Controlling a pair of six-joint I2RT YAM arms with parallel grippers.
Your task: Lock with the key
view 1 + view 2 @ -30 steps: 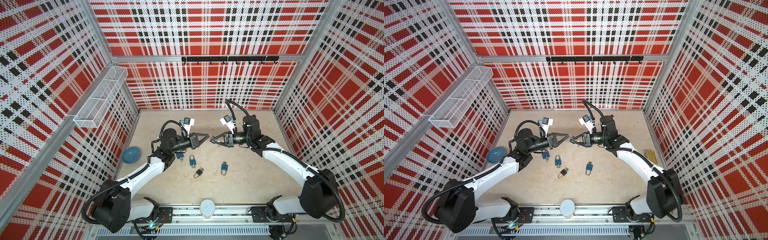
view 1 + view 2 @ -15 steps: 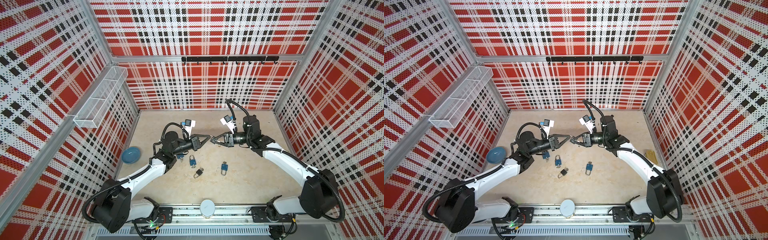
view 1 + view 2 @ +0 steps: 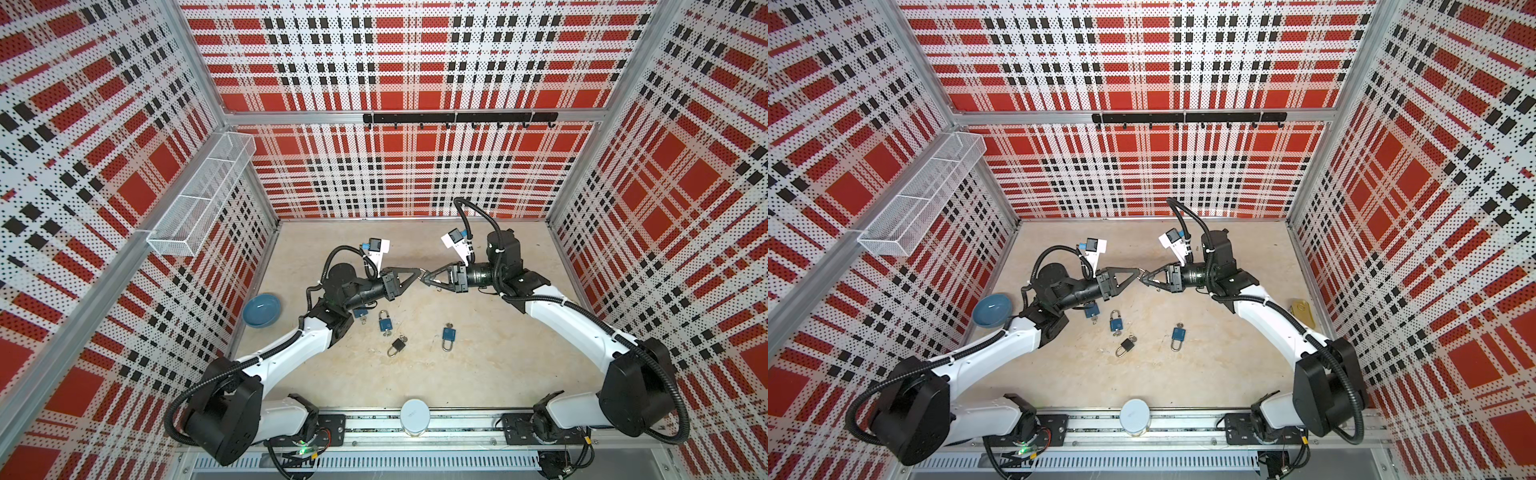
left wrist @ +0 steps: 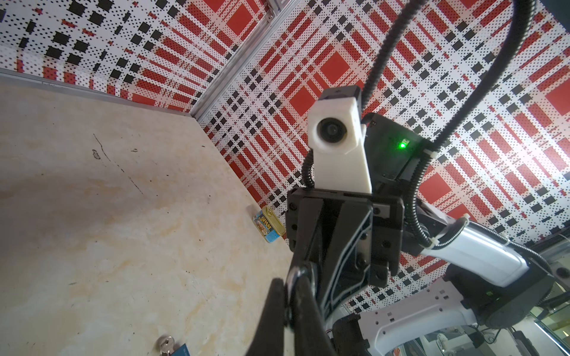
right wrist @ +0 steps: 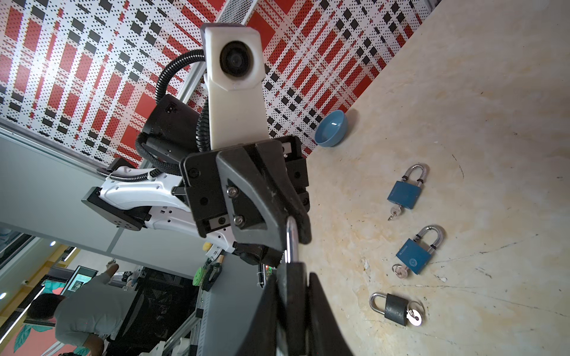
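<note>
My left end effector [image 3: 417, 272] has nudged closer to the right end effector [image 3: 424, 279]. Both pinch narrowly on one silver metal shackle [image 5: 289, 240]. I judge locking is underway.

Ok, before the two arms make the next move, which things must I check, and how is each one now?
1. Left end effector shut on the metal piece: ok.
2. Right end effector shut on the same metal piece: ok.
3. Metal piece is a key or a lock shackle: cannot tell, the grip hides it.
4. Key fully inside a lock: cannot tell.
5. Blue padlock and black padlock lie on the table, apart from both end effectors: ok.
6. Bowl stands apart from both end effectors: ok.
</note>
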